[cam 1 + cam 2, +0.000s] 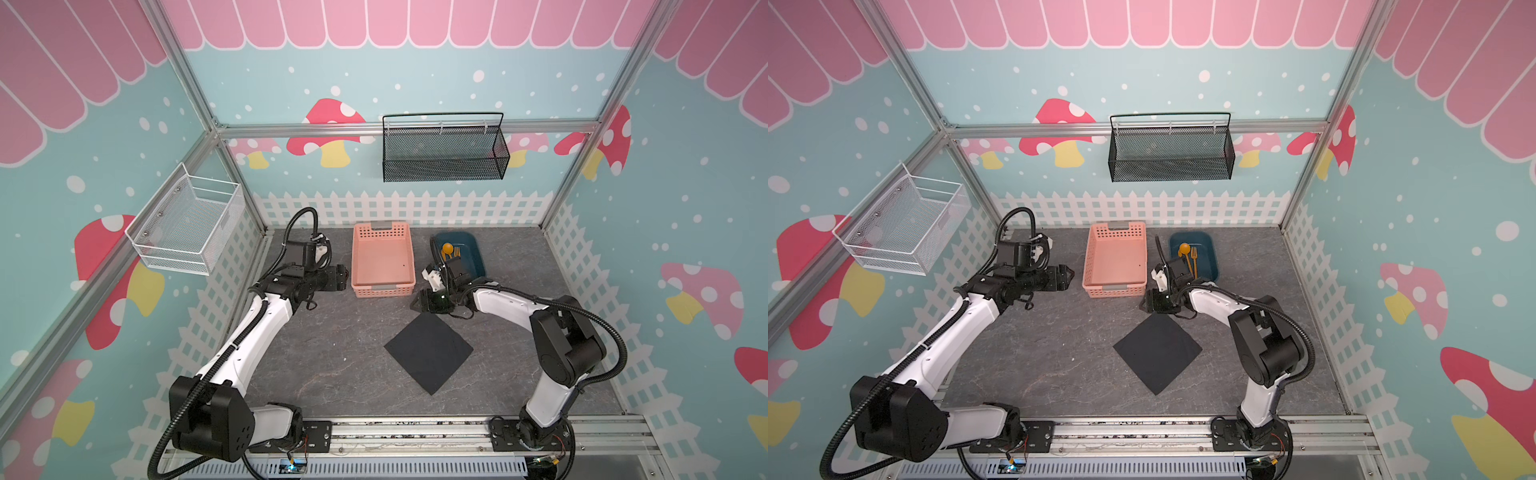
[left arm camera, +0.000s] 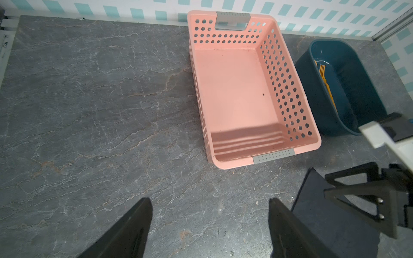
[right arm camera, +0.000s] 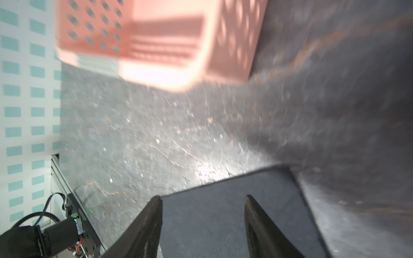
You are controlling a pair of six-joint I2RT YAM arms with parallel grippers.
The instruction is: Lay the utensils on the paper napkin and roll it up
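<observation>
The utensils [image 1: 1188,257], an orange spoon [image 1: 447,248] and fork [image 2: 323,71], lie in the dark blue tub [image 1: 478,253]. That puts them just past the wrist of the right claw [image 3: 202,198], on its far side. The black napkin [image 1: 429,353] lies flat on the surface [image 1: 332,353], turned like a diamond, with its far corner directly under the right claw. In the right wrist view that corner shows to the right of the two spread fingers [image 3: 149,223], which grip nothing. The tips do not touch the paper. The pink basket [image 1: 413,270] stands just beyond that claw, beside the tub. The left claw [image 2: 210,201] hovers on the basket's other side, near its front corner. It is well apart from the napkin, and its fingers are spread wide over bare surface.
</observation>
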